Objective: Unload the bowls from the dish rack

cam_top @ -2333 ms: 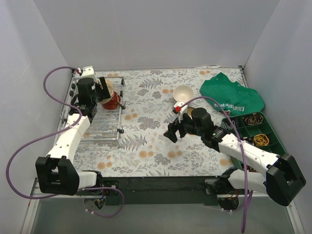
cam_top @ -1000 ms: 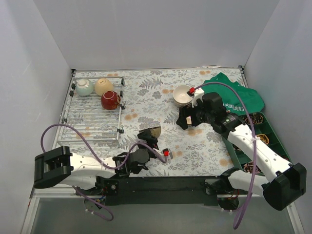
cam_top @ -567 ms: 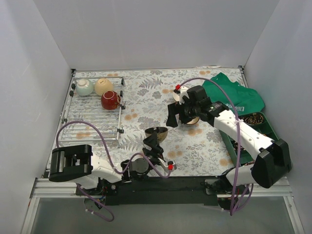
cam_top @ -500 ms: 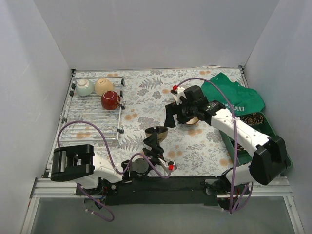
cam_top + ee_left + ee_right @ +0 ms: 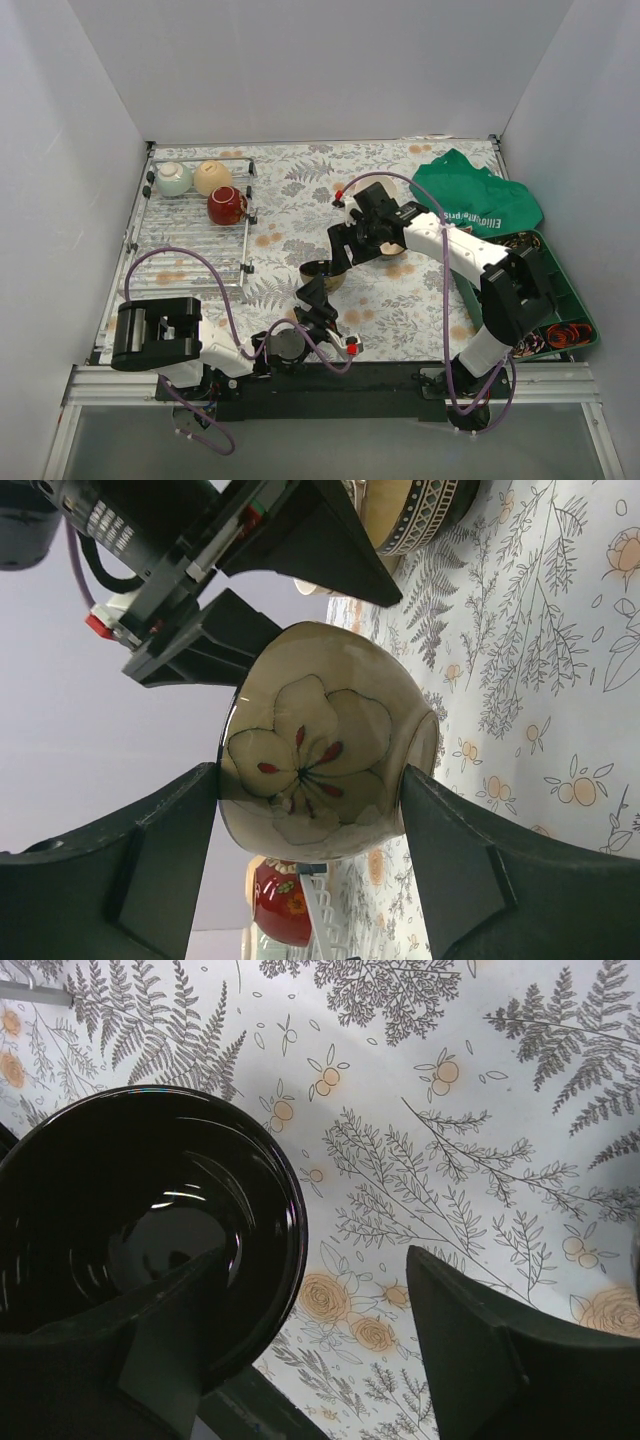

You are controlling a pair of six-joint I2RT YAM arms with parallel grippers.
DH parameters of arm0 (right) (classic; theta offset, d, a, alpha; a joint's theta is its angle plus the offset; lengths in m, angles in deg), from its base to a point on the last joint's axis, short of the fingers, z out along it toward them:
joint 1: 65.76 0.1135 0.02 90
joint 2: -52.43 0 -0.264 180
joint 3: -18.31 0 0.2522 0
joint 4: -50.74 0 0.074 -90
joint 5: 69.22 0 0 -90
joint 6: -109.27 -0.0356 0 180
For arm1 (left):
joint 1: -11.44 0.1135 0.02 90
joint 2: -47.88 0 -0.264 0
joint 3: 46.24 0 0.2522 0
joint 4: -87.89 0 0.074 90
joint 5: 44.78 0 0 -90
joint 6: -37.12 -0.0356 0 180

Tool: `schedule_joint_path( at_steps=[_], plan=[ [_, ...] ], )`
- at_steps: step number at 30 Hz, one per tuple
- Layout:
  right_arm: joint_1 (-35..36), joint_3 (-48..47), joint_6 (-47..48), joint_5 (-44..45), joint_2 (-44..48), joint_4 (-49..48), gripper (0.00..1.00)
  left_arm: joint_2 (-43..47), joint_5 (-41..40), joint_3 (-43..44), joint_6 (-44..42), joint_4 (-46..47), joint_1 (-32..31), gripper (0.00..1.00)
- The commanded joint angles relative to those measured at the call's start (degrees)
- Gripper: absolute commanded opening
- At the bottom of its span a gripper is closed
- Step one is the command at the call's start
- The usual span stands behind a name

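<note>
Right gripper [image 5: 315,1300], jaws wide, swings over to the dark bowl [image 5: 322,270] clamped by the left gripper [image 5: 312,810]; mint bowl [image 5: 172,178], tan bowl [image 5: 212,177] and red bowl [image 5: 227,205] await in the dish rack [image 5: 190,250].

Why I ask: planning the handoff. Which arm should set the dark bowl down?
Right: the right end effector, open, is at the dark bowl the left end effector holds, near the patterned bowl already unloaded.

Clamped between the left gripper's [image 5: 310,780] matt black plastic fingers [image 5: 150,870], the round cream ceramic bowl [image 5: 320,745] is smooth and glazed outside. Its black inside gleams with highlights beside the right gripper [image 5: 318,1260]. Beneath both grippers lies a matt, flower-printed tablecloth [image 5: 480,1110].
</note>
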Motion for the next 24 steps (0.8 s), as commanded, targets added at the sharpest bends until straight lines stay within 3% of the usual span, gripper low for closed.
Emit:
schedule_joint_path(
  at_steps=[1,10,12,14,15,19,20,24],
  plan=[
    [1.3,-3.6,0.5,-3.3,-2.3,2.4,0.73,-0.1,-1.5,0.4,-2.0,7.1,-0.2,0.00],
    [1.8,-5.3,1.5,-7.6,-4.4,2.7,0.21,-1.2,-2.2,0.8,-1.6,7.4,-0.2,0.00],
    [1.8,-5.5,1.7,-7.7,-4.2,2.7,0.05,-1.2,-2.3,0.9,-1.3,6.9,-0.2,0.00],
    [1.8,-5.9,1.9,-7.6,-3.9,2.7,0.01,-1.1,-2.4,1.0,-0.7,6.4,-0.2,0.02],
    [1.8,-6.1,2.0,-7.3,-3.7,2.7,0.01,-1.2,-2.5,1.0,-0.3,6.1,-0.2,0.07],
    [1.1,-7.3,2.3,-5.6,-2.5,2.6,0.01,-0.7,-3.0,1.7,2.1,3.6,-0.2,0.43],
    [0.3,-7.7,2.3,-5.4,-2.1,2.7,0.01,-0.5,-3.1,1.9,2.7,3.2,-0.2,0.62],
    [-2.5,-9.2,2.4,-3.4,0.4,2.7,0.01,1.3,-3.1,2.5,6.1,1.4,-0.2,0.91]
  ],
)
